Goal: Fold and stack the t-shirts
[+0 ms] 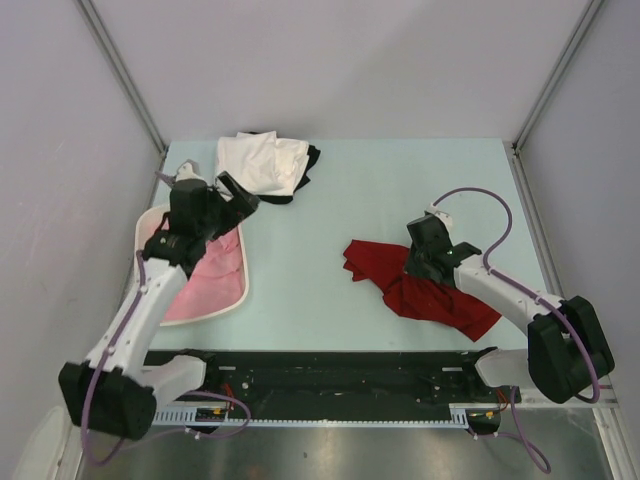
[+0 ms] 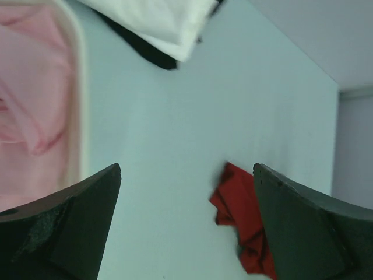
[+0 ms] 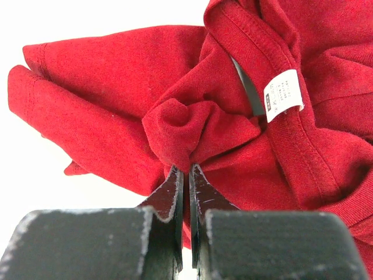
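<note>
The dark red t-shirt (image 1: 425, 295) lies crumpled on the table right of centre. My right gripper (image 1: 417, 262) is shut on a pinched fold of it (image 3: 192, 131); its white neck label (image 3: 282, 94) shows in the right wrist view. It also shows small in the left wrist view (image 2: 242, 219). A folded white t-shirt (image 1: 262, 162) lies on a black one (image 1: 310, 160) at the back left. The pink t-shirt (image 1: 205, 280) lies in the white basket (image 1: 243, 290). My left gripper (image 1: 238, 197) is open and empty, held above the table between basket and white shirt.
The white basket (image 2: 80, 111) stands at the table's left edge. Grey walls with metal frame posts (image 1: 125, 75) enclose the table on three sides. A black rail (image 1: 330, 380) with both arm bases runs along the near edge.
</note>
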Available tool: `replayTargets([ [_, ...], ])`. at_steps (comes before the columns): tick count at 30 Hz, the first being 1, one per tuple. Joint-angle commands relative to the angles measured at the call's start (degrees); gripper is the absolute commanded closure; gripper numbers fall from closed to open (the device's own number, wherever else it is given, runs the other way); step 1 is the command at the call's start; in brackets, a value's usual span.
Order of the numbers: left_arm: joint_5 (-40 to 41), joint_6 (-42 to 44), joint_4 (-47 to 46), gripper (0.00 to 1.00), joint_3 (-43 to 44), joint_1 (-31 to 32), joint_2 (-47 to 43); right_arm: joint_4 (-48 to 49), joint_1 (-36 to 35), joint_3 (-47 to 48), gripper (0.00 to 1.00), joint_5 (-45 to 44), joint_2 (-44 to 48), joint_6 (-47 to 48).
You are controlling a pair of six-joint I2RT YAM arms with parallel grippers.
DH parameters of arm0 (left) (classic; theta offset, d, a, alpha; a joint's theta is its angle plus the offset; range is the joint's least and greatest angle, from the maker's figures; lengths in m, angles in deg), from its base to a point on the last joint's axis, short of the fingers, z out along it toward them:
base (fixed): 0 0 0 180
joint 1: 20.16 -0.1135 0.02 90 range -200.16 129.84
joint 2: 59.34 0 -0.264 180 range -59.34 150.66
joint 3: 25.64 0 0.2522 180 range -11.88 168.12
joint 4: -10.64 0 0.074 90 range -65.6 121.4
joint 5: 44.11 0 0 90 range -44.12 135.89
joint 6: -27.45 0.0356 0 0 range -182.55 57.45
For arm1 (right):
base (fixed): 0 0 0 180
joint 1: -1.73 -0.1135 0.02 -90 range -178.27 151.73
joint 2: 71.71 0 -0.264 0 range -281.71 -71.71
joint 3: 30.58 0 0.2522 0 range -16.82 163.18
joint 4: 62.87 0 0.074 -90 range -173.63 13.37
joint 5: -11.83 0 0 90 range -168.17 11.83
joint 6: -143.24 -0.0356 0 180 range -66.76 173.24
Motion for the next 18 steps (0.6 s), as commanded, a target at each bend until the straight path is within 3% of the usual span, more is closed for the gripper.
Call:
replayTargets([
  [1,-3.3,-1.6,0.1,0.00,-6.3,8.3,-4.7,-0.3,-0.5,0.6,1.00,-1.4,1.7,0.3],
  [5,-3.2,-4.7,-4.3,0.01,-9.6,15.7,-0.3,-0.8,-0.6,0.7,1.00,-1.2,2.9,-0.1],
  [8,-4.1,-5.7,-8.6,0.01,-10.0,17.9,5.2,-2.2,-0.7,0.6,1.00,-2.0,4.2,-0.1],
  [18,1.0,-4.2,-11.6,0.02,-5.7,16.6,20.1,-3.9,-1.1,0.6,1.00,-3.1,6.1,-0.2],
])
